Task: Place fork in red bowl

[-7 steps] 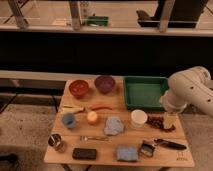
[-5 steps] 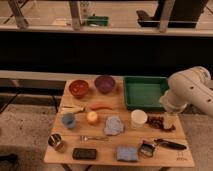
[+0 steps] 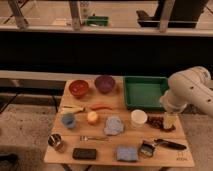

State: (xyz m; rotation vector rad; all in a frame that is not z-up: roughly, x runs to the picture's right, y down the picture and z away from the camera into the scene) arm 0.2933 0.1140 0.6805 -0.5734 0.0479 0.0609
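The slim silver fork (image 3: 93,138) lies flat near the front of the wooden table (image 3: 150,159), left of centre. The red bowl (image 3: 79,88) stands at the back left, next to a purple bowl (image 3: 105,83). My gripper (image 3: 170,121) hangs from the white arm (image 3: 190,92) over the table's right side, beside a white cup (image 3: 139,118). It is far to the right of the fork and holds nothing that I can see.
A green tray (image 3: 145,92) sits at the back right. Around the fork are a blue cup (image 3: 68,120), an orange ball (image 3: 92,117), a grey-blue cloth (image 3: 113,125), a metal cup (image 3: 56,141), a black block (image 3: 84,153) and a blue sponge (image 3: 127,153). A black-handled utensil (image 3: 170,144) lies front right.
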